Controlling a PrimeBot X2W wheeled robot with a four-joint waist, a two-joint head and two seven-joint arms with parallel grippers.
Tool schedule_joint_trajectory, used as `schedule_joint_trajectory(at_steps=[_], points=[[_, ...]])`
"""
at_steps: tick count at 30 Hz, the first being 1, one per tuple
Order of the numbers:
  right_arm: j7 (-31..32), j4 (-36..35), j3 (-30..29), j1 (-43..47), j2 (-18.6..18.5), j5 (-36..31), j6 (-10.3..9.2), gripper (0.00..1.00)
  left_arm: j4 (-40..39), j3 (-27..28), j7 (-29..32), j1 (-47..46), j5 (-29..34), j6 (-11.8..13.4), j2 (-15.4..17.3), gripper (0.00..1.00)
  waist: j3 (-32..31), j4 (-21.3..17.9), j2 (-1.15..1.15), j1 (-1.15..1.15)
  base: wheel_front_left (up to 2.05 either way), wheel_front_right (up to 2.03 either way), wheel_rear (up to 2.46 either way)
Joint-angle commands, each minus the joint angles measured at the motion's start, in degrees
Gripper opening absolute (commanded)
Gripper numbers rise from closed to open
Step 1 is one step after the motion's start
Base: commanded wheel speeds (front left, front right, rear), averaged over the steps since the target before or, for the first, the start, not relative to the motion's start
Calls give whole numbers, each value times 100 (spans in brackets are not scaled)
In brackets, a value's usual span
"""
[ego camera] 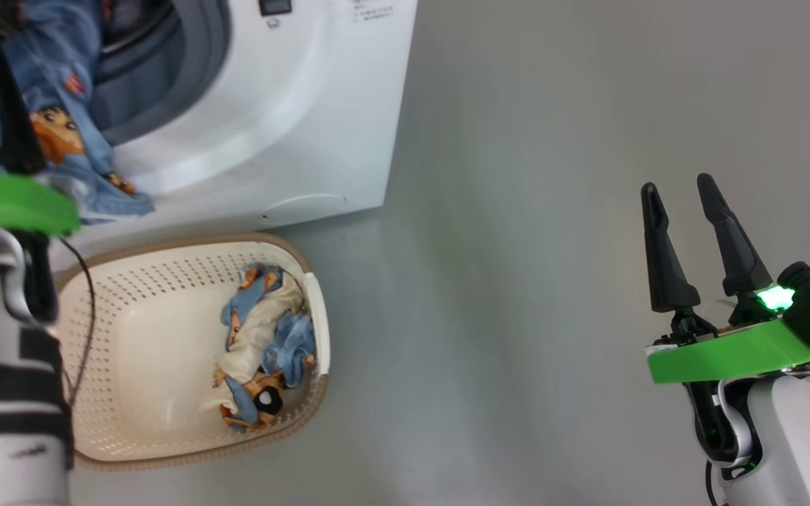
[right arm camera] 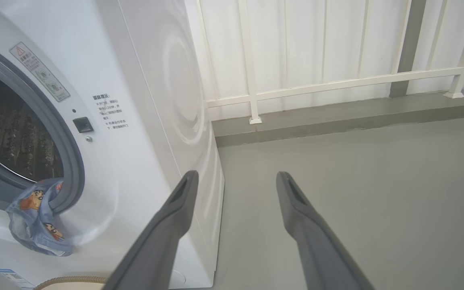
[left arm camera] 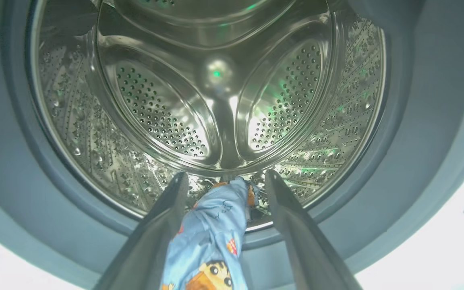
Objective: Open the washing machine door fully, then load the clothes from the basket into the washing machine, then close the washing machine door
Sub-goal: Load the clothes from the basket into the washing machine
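Note:
The white washing machine (ego camera: 292, 105) stands at the upper left with its opening uncovered; its door is out of view. My left gripper (left arm camera: 224, 179) points into the steel drum (left arm camera: 216, 100), jaws spread, and a light blue printed garment (left arm camera: 212, 233) lies between the fingers. That garment (right arm camera: 38, 225) hangs out over the grey rubber ring (right arm camera: 71, 161). The cream basket (ego camera: 187, 242) sits on the floor before the machine, with blue and cream clothes (ego camera: 264, 337) bunched at its right end. My right gripper (ego camera: 679, 193) hangs open and empty over the floor, far to the right.
Grey floor (ego camera: 517, 281) spreads to the right of the machine and basket. A white railing and panelled wall (right arm camera: 316, 84) stand behind a low grey kerb (right arm camera: 336, 121). A black cable (ego camera: 85, 316) hangs from my left arm across the basket's left end.

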Motion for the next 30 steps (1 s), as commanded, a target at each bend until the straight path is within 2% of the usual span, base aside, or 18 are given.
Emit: schedule_joint_trajectory(at_steps=[1,17,30], points=[[-45,-116,83,91,-70,4,32,100,-185,113,-29,119,42,-17,216,100,-186,146,0,1,0,0,0],[-45,40,86,577,-376,32,32,100,-947,-178,-29,1980,27,-38,-179,100,-1105,597,0,1,0,0,0],[-45,70,-56,1266,-467,47,32,100,-1594,-64,-29,3468,57,-39,-416,100,-1883,796,0,1,0,0,0]])
